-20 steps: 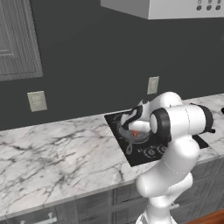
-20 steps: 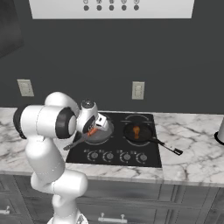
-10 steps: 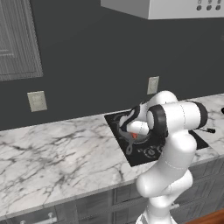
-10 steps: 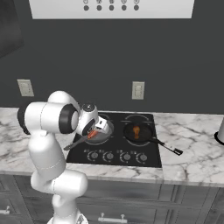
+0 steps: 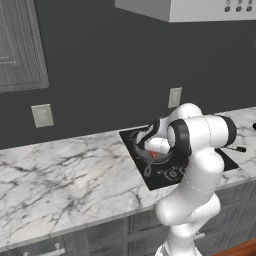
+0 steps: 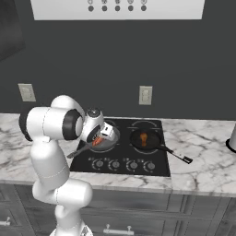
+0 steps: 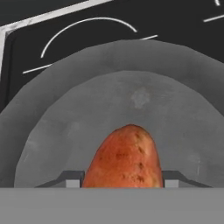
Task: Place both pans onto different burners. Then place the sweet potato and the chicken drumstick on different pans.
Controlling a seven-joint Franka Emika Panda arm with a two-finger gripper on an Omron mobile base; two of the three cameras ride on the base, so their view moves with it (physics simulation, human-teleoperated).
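My gripper (image 7: pixel 122 181) is shut on the orange-red sweet potato (image 7: pixel 124 159), its fingertips (image 7: pixel 72 180) pressing either side. The potato hangs low over the floor of the dull grey pan (image 7: pixel 131 96), which sits on the cooktop's left side beside a white burner ring (image 7: pixel 87 24). In the right base view the gripper (image 6: pixel 99 138) holds the sweet potato (image 6: pixel 96 141) over the grey pan (image 6: pixel 110 140). The near-black pan (image 6: pixel 152 144) stands on a right burner with the chicken drumstick (image 6: pixel 144 137) in it. From the left, the sweet potato (image 5: pixel 153 154) peeks out under the hand.
Round knobs (image 6: pixel 122 164) line the front of the black cooktop (image 6: pixel 124 124). Marble counter (image 6: pixel 203 166) extends to both sides. A grey object (image 6: pixel 232 140) stands at the far right. The range hood (image 6: pixel 117 9) hangs above, and the black pan's handle (image 6: pixel 177 156) points front right.
The hand has sunk a little toward the grey pan, the sweet potato still in its grip. The pans and the drumstick have stayed put.
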